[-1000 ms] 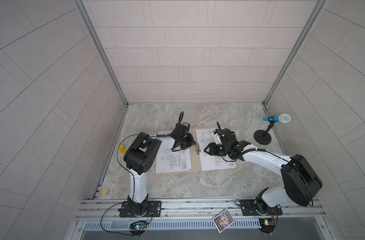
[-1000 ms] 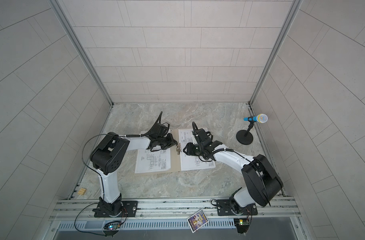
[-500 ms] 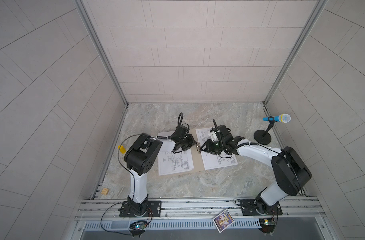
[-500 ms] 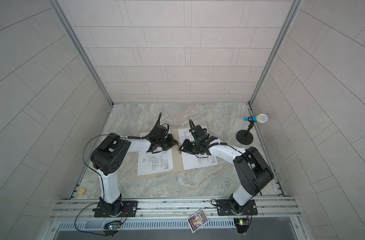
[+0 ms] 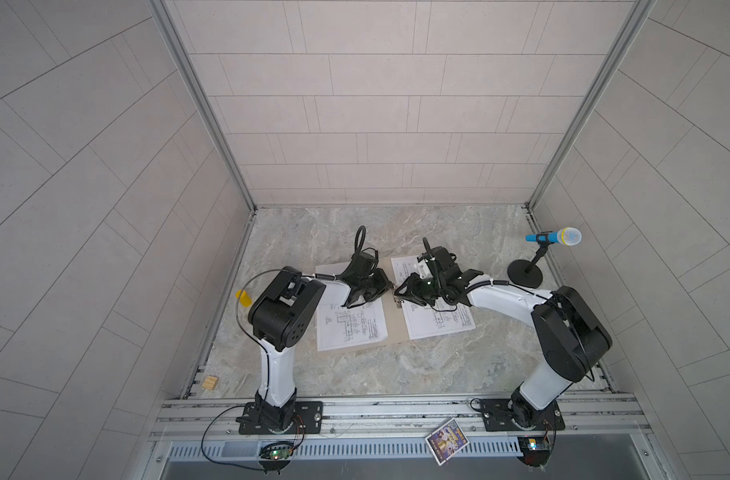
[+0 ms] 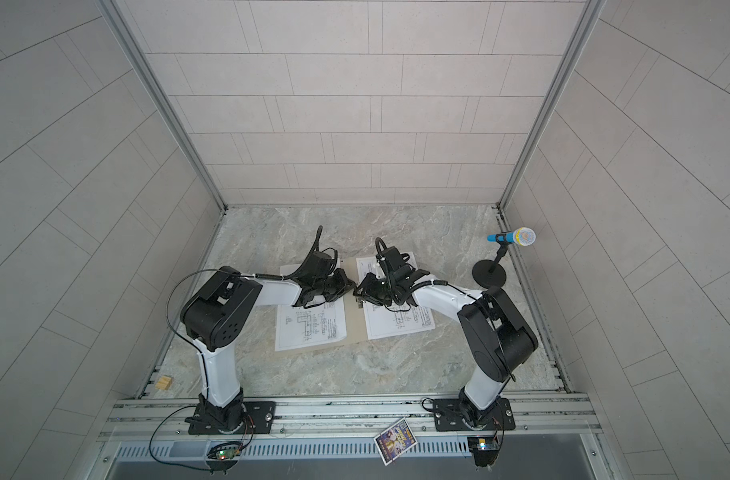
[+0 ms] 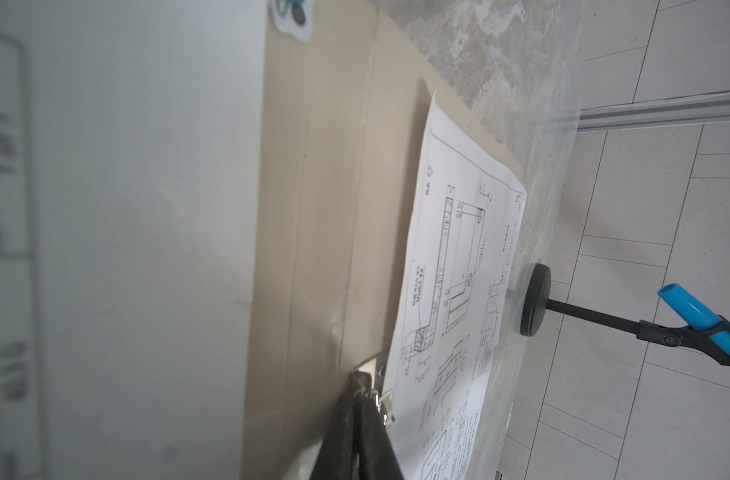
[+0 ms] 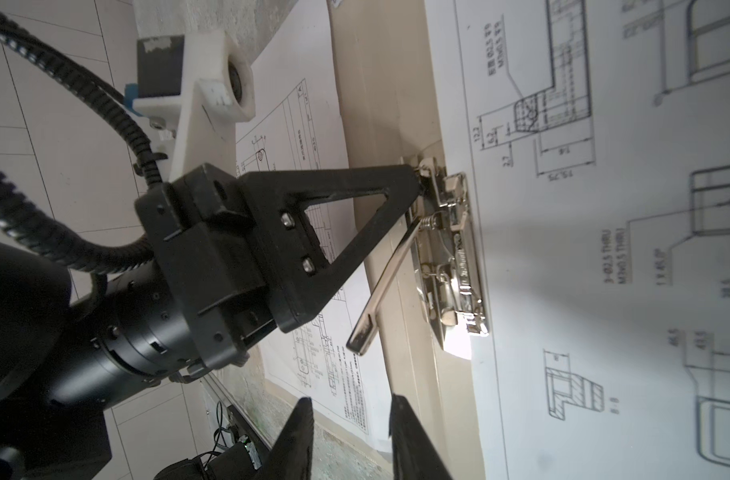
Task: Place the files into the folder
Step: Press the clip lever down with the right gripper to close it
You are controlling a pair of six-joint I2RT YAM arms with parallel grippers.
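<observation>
In both top views the open folder (image 5: 392, 328) lay flat on the tabletop (image 5: 355, 374) with files (image 5: 351, 330) on each half. The left gripper (image 5: 390, 286) and right gripper (image 5: 398, 291) met over its spine, too small to judge. In the left wrist view, the left gripper's fingers were pressed together, tips against the metal clip (image 7: 371, 374); the nearest sheet was a white blur. In the right wrist view, the right gripper's fingers (image 8: 301, 415) stood apart, holding nothing, just short of the clip's raised lever (image 8: 382, 286); the sheets ran out of frame.

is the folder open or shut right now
Open: the folder lies spread flat, its tan inside and metal clip showing between two printed sheets.
</observation>
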